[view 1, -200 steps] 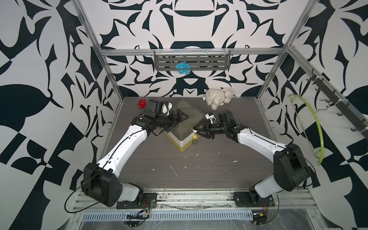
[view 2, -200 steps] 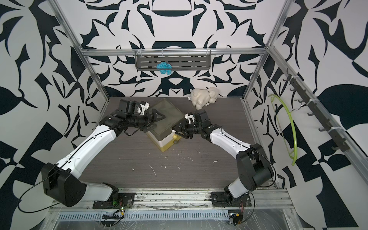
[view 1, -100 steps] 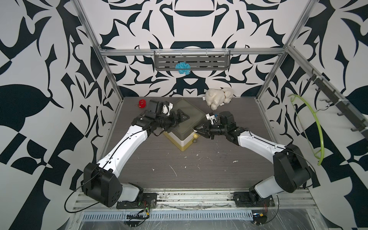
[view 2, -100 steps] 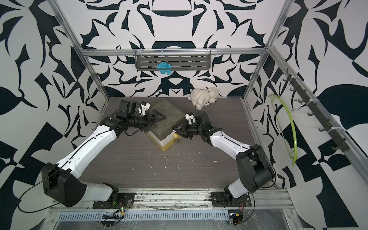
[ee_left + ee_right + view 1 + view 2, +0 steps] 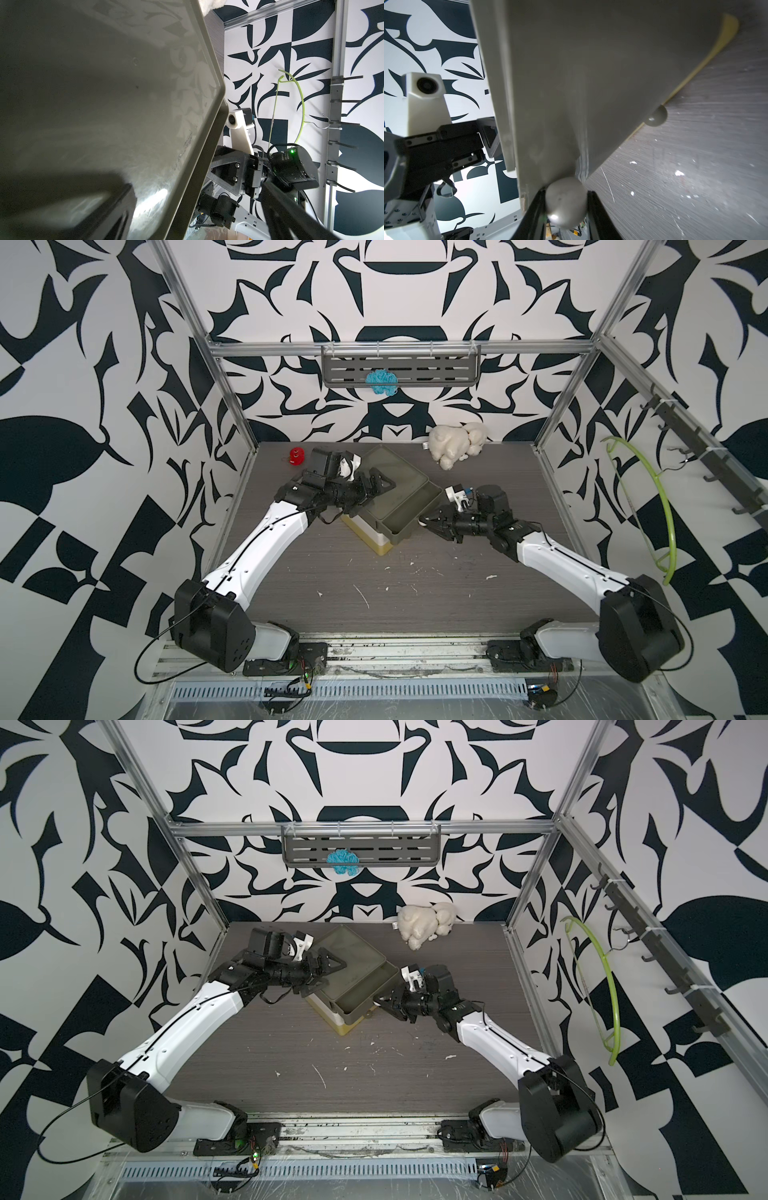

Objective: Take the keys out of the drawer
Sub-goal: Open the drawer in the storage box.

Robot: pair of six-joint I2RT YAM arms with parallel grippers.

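Observation:
A small cabinet (image 5: 386,472) with an olive top and a cream and yellow base stands mid-table. Its top drawer (image 5: 409,512) (image 5: 359,990) is pulled part way out toward the right arm. The part of its inside that shows in both top views looks bare. The keys are hidden. My right gripper (image 5: 566,191) (image 5: 428,524) is shut on the drawer's round grey knob (image 5: 566,202). A second knob (image 5: 656,116) sits lower on the cabinet front. My left gripper (image 5: 196,186) (image 5: 380,485) is open, one finger (image 5: 99,207) lying on the cabinet top.
At the back left stands a red round toy (image 5: 297,456), and a white plush (image 5: 455,443) lies at the back right. A blue tuft (image 5: 381,381) sits on the wall shelf. A green hanger (image 5: 648,510) hangs on the right wall. White crumbs dot the front of the table.
My right gripper narrowed onto the knob and drew back toward the right, and the drawer slid out with it. The left arm has stayed on the cabinet top.

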